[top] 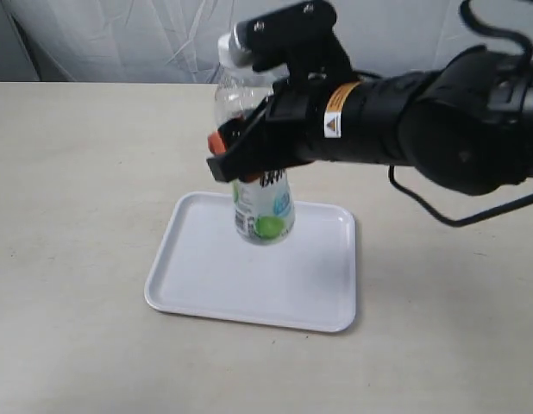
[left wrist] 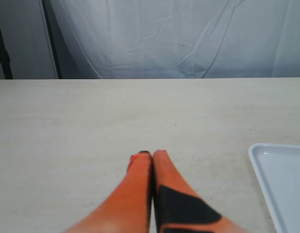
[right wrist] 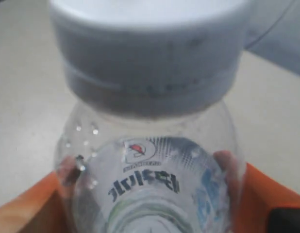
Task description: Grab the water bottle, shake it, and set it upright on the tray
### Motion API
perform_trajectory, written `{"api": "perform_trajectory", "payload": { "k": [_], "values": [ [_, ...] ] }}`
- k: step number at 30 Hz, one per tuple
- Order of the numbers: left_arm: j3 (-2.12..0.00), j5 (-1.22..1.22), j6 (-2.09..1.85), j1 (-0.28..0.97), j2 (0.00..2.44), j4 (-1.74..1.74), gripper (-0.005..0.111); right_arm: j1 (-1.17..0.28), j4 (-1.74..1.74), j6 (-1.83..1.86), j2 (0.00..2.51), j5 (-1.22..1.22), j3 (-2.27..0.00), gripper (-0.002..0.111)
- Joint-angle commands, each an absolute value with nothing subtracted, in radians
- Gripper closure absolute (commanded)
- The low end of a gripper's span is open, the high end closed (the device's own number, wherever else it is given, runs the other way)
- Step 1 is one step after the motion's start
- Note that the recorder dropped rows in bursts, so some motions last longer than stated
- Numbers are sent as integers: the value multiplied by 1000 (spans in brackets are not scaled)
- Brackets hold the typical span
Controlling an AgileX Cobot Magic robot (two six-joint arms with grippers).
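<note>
Exterior view: water bottle [top: 265, 211] is roughly upright, slightly tilted, over the far part of the tray [top: 206, 289]; its base is lifted off the tray. Right gripper [top: 241, 159] has its jaws clamped on the bottle's middle, on the upper part of the label. Right arm reaches in about level from the right, wrist turned so the jaws grip from the side. Risks, as I judge them: releasing while the bottle leans could topple it onto the tray or roll it off onto the tabletop [top: 77, 190]; the smooth plastic could also slip in the jaws during a hard shake. Left wrist view: left gripper [left wrist: 151, 155] has its jaws pressed together, holding nothing, well above bare tabletop. The tray corner is off to 1 side, well apart, so little collision risk. Right wrist view: white cap [right wrist: 150, 53] fills the frame and looks seated. Orange fingers [right wrist: 28, 208] press both sides of the clear body, droplets inside. A leak looks unlikely.
</note>
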State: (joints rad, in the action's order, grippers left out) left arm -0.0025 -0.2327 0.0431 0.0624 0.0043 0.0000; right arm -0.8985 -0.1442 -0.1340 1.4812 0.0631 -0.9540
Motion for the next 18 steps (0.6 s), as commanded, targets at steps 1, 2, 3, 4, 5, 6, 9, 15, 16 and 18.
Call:
{"api": "perform_trajectory", "payload": {
  "k": [1,2,3,4,5,6,9,15,16,18],
  "values": [
    [0,-232,43,62,0,0,106,-898,-172,-128,1382,-10,-1022,109],
    [0,-232,43,62,0,0,106,-898,-170,-131,1368,-16,-1025,109],
    [0,-232,43,62,0,0,106,-898,-151,-139,1358,-23,-1025,109],
    [0,-232,43,62,0,0,106,-898,-126,-146,1354,-25,-1025,109],
    [0,-232,43,62,0,0,106,-901,-104,-153,1354,-18,-1025,109],
    [0,-232,43,62,0,0,106,-911,-91,-156,1354,-9,-1025,109],
    [0,-232,43,62,0,0,106,-965,-83,-156,1376,0,-1025,109],
    [0,-232,43,62,0,0,106,-1109,-147,-142,1456,-43,-1025,109],
    [0,-232,43,62,0,0,106,-1120,-180,-132,1466,-36,-1025,109],
    [0,-232,43,62,0,0,106,-1114,-206,-130,1480,0,-1025,109]
  ]
}}
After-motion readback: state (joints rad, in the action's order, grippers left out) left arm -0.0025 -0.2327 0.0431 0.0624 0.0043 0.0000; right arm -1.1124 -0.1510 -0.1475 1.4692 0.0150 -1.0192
